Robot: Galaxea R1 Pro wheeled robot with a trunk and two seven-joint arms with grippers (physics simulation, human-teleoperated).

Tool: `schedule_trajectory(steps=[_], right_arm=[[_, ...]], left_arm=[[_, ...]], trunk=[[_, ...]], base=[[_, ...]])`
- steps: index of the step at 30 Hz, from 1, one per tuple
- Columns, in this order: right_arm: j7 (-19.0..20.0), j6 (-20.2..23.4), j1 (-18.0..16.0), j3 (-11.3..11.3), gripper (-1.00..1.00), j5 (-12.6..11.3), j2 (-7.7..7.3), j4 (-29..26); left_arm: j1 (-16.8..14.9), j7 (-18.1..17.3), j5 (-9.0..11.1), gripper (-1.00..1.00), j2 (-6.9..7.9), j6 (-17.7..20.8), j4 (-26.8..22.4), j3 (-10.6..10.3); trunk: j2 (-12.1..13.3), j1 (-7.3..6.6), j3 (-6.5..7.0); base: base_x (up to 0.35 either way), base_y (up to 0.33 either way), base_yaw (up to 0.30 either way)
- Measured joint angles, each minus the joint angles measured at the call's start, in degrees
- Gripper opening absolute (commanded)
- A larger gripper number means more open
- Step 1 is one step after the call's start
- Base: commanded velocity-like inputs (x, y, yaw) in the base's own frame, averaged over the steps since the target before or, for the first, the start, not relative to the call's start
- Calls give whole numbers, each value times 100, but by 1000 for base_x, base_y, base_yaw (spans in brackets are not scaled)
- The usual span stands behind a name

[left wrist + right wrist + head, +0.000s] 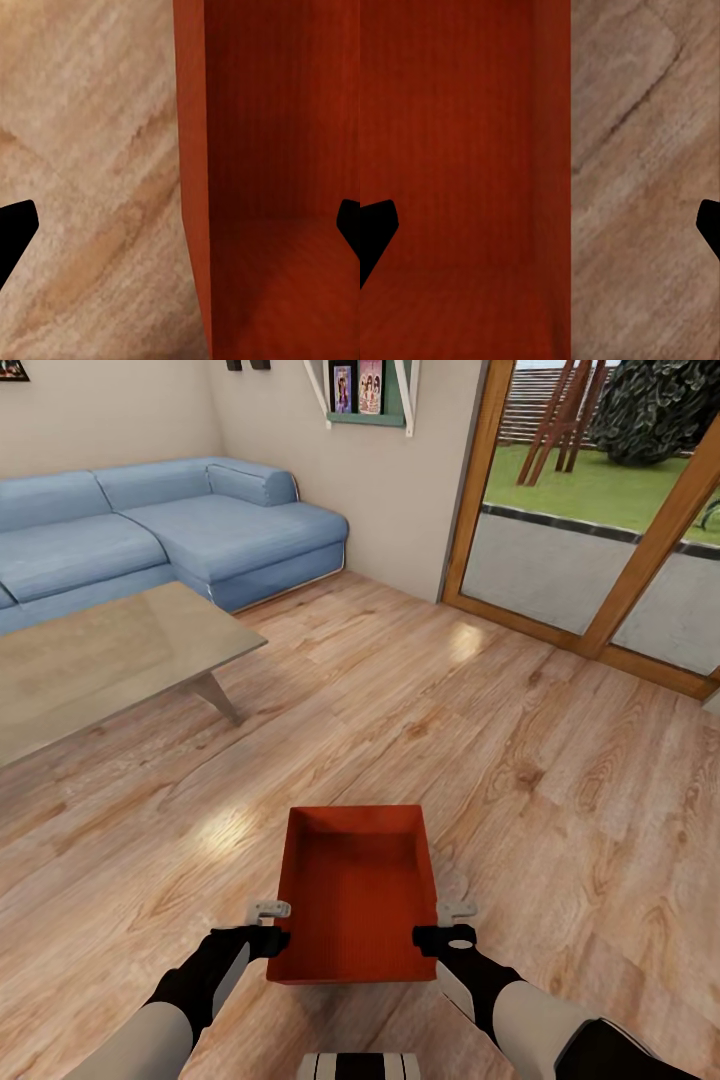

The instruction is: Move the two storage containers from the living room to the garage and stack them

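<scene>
My left gripper (270, 922) straddles the left wall of the orange-red rectangular open-top storage container (358, 890), one fingertip outside and one inside, and my right gripper (447, 922) straddles the right wall the same way; both sets of fingers stand wide in the wrist views, so I cannot tell whether either is clamped on the wall. The container sits level between my two black-and-white forearms, just ahead of my trunk, over the light wood-plank floor (500, 760) of the living room. Beyond it I see the light wood-topped coffee table (110, 660) to the left, the blue corner sofa (170, 530) along the wall behind it, and the wood-framed glass doors (600, 510) to the right.
</scene>
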Motion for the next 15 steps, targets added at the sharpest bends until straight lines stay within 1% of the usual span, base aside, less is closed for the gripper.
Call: schedule_trajectory(steps=[4, 15], right_arm=[[0, 0, 0, 0, 100, 0, 0, 0], [0, 0, 0, -1, 100, -1, -4, 0]], left_arm=[[0, 0, 0, 100, 0, 0, 0, 1], [0, -1, 0, 100, 0, 0, 0, -1]], trunk=[[0, 0, 0], [-440, 241, -197]], base=[[0, 0, 0], [0, 0, 0]])
